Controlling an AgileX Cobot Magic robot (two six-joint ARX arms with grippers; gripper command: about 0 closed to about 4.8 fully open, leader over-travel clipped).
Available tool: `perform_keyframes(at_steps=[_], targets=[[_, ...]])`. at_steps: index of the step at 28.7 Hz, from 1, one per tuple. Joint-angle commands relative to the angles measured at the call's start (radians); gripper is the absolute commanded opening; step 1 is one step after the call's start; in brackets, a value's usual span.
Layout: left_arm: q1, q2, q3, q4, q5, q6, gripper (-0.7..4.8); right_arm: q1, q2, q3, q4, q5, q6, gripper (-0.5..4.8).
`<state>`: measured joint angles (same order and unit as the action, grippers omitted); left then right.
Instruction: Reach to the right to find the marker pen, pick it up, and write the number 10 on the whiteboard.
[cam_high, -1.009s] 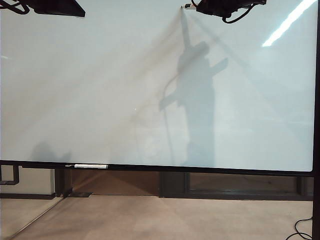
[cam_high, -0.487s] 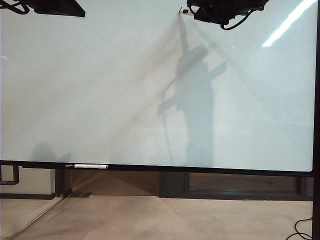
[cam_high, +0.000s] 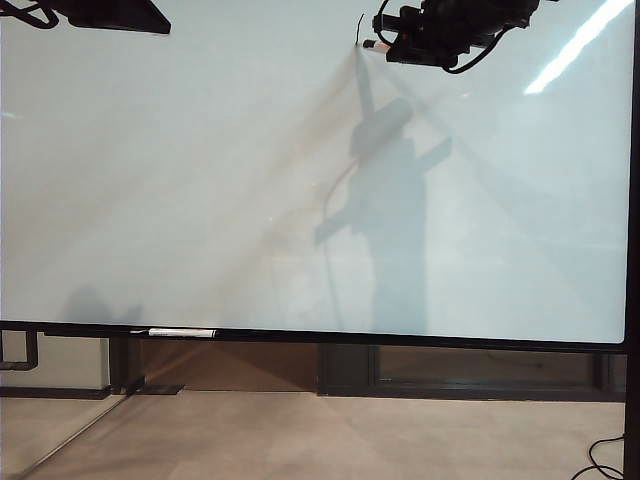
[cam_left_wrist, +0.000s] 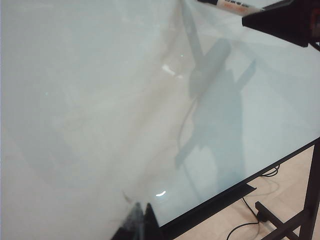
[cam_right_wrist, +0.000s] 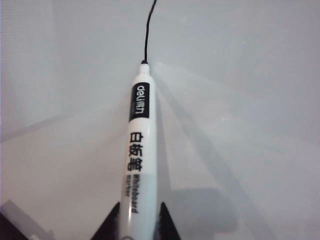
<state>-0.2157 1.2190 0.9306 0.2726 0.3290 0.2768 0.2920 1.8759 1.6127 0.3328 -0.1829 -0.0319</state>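
The whiteboard (cam_high: 200, 180) fills the exterior view. At its top, right of the middle, my right gripper (cam_high: 386, 42) is shut on the marker pen (cam_high: 374, 44), whose tip touches the board. A short, thin black stroke (cam_high: 360, 28) runs upward from the tip. In the right wrist view the white pen (cam_right_wrist: 140, 150) sits between the two black fingers of the right gripper (cam_right_wrist: 139, 225), and the stroke (cam_right_wrist: 147, 30) leads away from its dark tip. The left wrist view shows my left gripper (cam_left_wrist: 141, 222) near the board (cam_left_wrist: 75, 100), fingertips together and empty, with the pen (cam_left_wrist: 235, 6) far off.
A slim white object (cam_high: 182, 332) lies on the black bottom rail (cam_high: 400, 340). The left arm (cam_high: 105, 14) hangs at the top left corner. Below the board are the stand's legs (cam_left_wrist: 300, 210), floor and cables (cam_high: 605, 460). A strong shadow of the right arm (cam_high: 390, 200) falls on the board.
My right gripper has moved down the board with the pen and tipped a little. A short black stroke has appeared above the tip. The left arm has stayed still.
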Motion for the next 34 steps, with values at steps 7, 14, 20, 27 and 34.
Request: perform_keyframes(at_steps=[7, 14, 20, 27, 34], targets=[[-0.001, -0.005, 0.005, 0.022, 0.004, 0.016, -0.06, 0.000, 0.010, -0.072, -0.050, 0.027, 0.001, -0.06], [-0.001, -0.005, 0.005, 0.021, 0.005, 0.016, -0.06, 0.002, 0.000, -0.086, -0.021, 0.020, 0.002, -0.06], [-0.001, -0.005, 0.005, 0.020, 0.005, 0.016, -0.06, 0.003, -0.064, -0.087, -0.047, 0.001, 0.002, -0.06], [-0.001, -0.005, 0.005, 0.019, 0.005, 0.015, -0.06, 0.010, -0.173, -0.145, -0.047, 0.002, -0.018, -0.06], [-0.001, -0.005, 0.005, 0.012, 0.008, 0.011, -0.06, 0.008, -0.196, -0.142, 0.002, 0.055, -0.034, -0.06]])
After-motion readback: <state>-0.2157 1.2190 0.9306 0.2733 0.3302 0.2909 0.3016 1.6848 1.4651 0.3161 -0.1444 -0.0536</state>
